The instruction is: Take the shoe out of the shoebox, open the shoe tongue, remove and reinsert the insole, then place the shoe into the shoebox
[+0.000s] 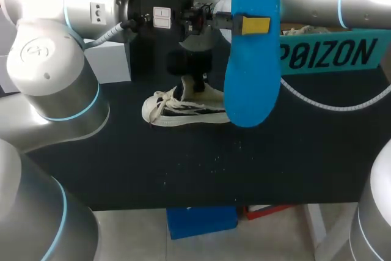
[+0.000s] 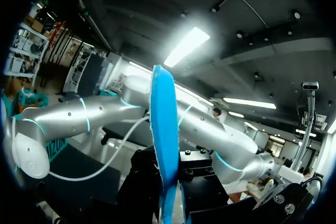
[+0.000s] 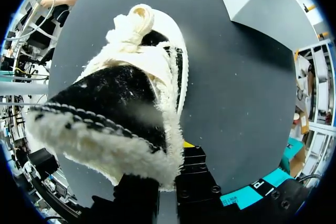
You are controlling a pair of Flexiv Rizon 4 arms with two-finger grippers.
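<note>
My left pincer (image 1: 253, 25) grips the blue foam insole (image 1: 252, 84), axis 12–6. The cream fleece-lined sneaker (image 1: 183, 109) lies at its 7 o'clock, toe at 9, opening's rim clamped by my right pincer (image 3: 170, 153).

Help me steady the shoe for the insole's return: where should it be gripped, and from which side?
Pinch the shoe at the fleece-edged rim of its opening, from above: it stands on its sole with the opening upward, and that rim is thin. The right gripper holds it there.

Blue insole (image 1: 252, 84) aloft, wht shoe (image 1: 183, 109) below
</note>
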